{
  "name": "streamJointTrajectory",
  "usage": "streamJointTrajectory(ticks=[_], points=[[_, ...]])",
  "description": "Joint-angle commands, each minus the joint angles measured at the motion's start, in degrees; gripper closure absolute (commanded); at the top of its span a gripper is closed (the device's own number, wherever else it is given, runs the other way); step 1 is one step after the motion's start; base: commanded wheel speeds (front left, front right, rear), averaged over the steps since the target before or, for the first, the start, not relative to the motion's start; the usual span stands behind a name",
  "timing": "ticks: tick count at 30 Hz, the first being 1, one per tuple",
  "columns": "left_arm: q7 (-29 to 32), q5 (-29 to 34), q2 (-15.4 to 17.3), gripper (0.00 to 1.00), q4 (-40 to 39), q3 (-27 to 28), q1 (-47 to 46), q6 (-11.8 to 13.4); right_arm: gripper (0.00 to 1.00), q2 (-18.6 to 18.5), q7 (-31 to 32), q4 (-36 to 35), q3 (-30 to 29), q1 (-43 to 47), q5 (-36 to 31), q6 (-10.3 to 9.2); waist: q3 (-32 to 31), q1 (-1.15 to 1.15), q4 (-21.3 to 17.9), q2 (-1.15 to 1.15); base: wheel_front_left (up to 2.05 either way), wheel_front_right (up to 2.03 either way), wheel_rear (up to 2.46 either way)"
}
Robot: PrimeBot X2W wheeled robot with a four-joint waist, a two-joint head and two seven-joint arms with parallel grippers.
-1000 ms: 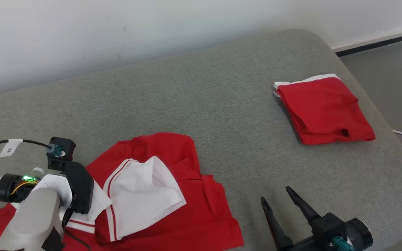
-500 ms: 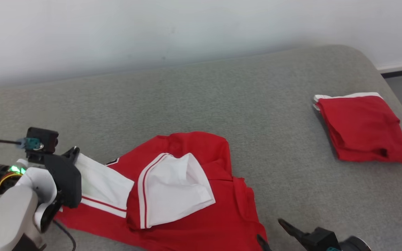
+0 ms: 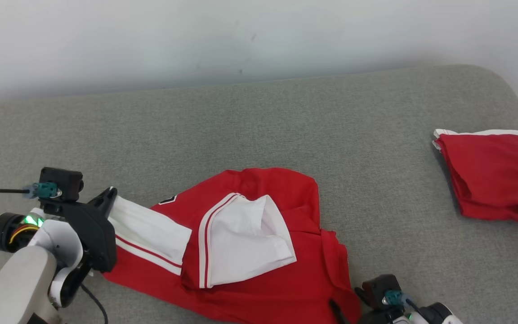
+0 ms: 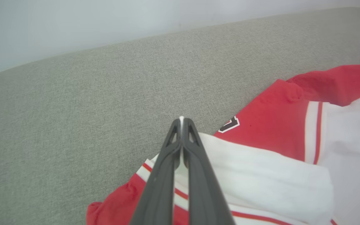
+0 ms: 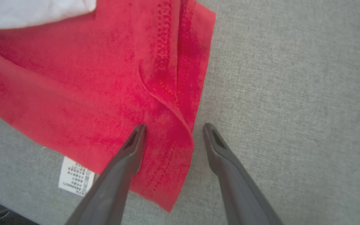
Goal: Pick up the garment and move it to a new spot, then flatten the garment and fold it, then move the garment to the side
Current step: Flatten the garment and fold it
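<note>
Left wrist view: left jaws pinch garment [image 4: 270, 125].

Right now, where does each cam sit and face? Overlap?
Head view: on the head, facing forward and down at grey cushion, garment, folded red cloth; left gripper lower left.
Left wrist view: on that wrist, along shut fingers pinching garment's white sleeve, toward wall.
Right wrist view: on that wrist, down past open right gripper straddling garment's red edge.
Shared: all show the garment.

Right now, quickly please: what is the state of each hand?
Left hand: closed, holding the white striped part of the garment.
Right hand: open over the garment's red edge, holding nothing.
</note>
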Motion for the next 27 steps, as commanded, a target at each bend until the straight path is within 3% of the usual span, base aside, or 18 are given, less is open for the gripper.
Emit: streamJointTrajectory(ticks=[1, 2, 3, 4, 5, 14, 19, 24, 26, 27], points=[[-0.08, -0.11, -0.38, 1.00, -0.51, -0.07, 0.37, 0.18, 0.10, 0.57, 0.41, 1.09, -0.10, -1.39, -0.45, -0.12, 0.35, -0.01, 0.79, -0.01, 0.00, 0.00, 0.00], [-0.06, -0.17, -0.49, 1.00, -0.80, -0.14, 0.33, 0.25, 0.19, 1.03, 0.67, 2.29, 0.34, -1.89, -0.42, -0.12, 0.42, -0.01, 1.09, -0.01, 0.00, 0.00, 0.00], [-0.14, -0.22, -0.65, 1.00, -1.02, -0.21, 0.30, 0.25, 0.50, 1.32, 0.83, 3.34, 0.72, -2.34, -0.16, -0.11, 0.45, -0.01, 1.39, -0.01, 0.00, 0.00, 0.00], [-0.38, -0.32, -0.74, 1.00, -1.25, -0.18, 0.32, 0.31, 0.88, 1.48, 0.56, 3.99, 1.21, -2.85, -0.31, -0.11, 0.43, -0.01, 1.63, -0.01, 0.00, 0.00, 0.00], [-0.70, -0.33, -0.72, 1.00, -1.51, -0.04, 0.35, 0.51, 1.00, 1.63, 0.20, 4.42, 1.49, -3.43, -0.56, -0.09, 0.38, -0.01, 1.82, -0.01, 0.00, 0.00, 0.00], [-8.54, -3.15, -3.10, 1.00, -5.73, 3.53, -0.18, 0.52, 1.00, -0.54, -4.99, 0.46, -10.10, -9.13, -5.07, -0.12, -1.18, -0.01, 2.77, -0.01, 0.00, 0.00, 0.00], [-11.05, -3.62, -4.98, 1.00, -8.02, 3.15, -0.74, -0.07, 1.00, -4.13, -1.12, -4.19, -16.71, -10.96, -5.36, -0.12, -2.56, -0.01, 4.43, -0.01, 0.00, 0.00, 0.00], [-10.63, -4.78, -6.26, 1.00, -9.33, 1.89, 0.11, -0.68, 1.00, -7.40, 6.34, -8.52, -19.13, -8.98, -3.46, -0.12, -3.04, -0.01, 6.00, -0.01, 0.00, 0.00, 0.00], [-10.52, -5.11, -6.60, 1.00, -9.41, 1.37, 0.61, -0.61, 0.00, -7.59, 8.62, -8.02, -18.95, -8.84, -2.31, -0.12, -2.87, -0.01, 6.28, -0.01, 0.00, 0.00, 0.00], [-10.43, -5.13, -6.67, 1.00, -9.28, 1.15, 0.77, -0.68, 0.00, -7.70, 9.27, -7.53, -18.76, -9.16, -2.13, -0.12, -2.74, -0.01, 6.41, -0.01, 0.00, 0.00, 0.00]])
